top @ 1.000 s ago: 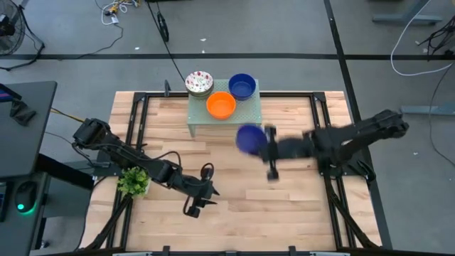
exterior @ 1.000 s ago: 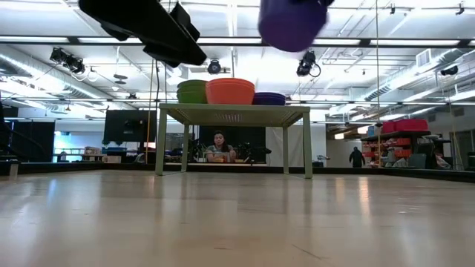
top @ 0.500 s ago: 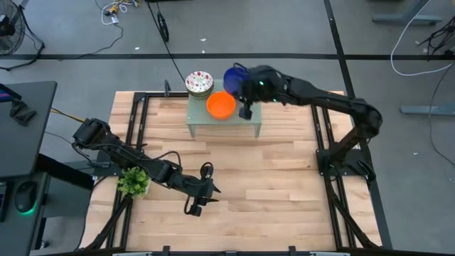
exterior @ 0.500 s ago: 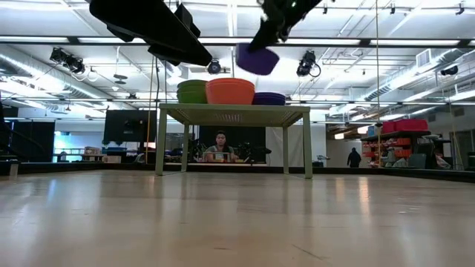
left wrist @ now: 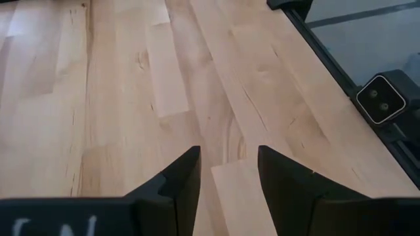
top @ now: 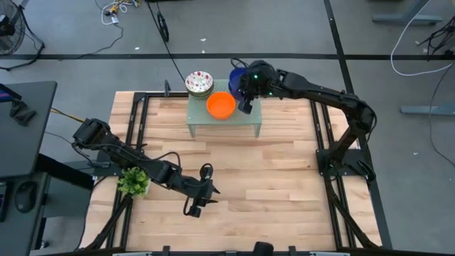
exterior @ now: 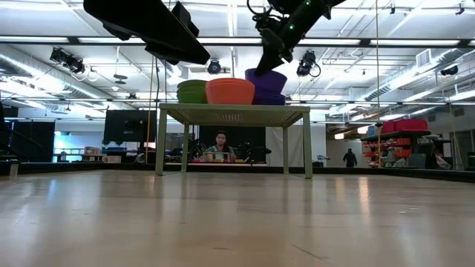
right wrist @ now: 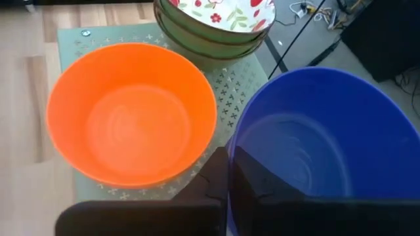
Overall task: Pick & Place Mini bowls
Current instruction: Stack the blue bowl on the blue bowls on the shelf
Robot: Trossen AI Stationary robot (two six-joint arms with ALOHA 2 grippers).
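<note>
Blue mini bowl [right wrist: 315, 137] | my right gripper [right wrist: 228, 172] is pinching its rim over the stand's [top: 252, 114] far right | lowering level onto the blue stack | left gripper [left wrist: 226, 177] is waiting near, fingers apart, empty.

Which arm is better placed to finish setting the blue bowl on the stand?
The right. Its gripper is clamped on the blue bowl's rim, over the mesh stand beside the orange bowl. The left gripper hangs open and empty over the table's near side.
</note>
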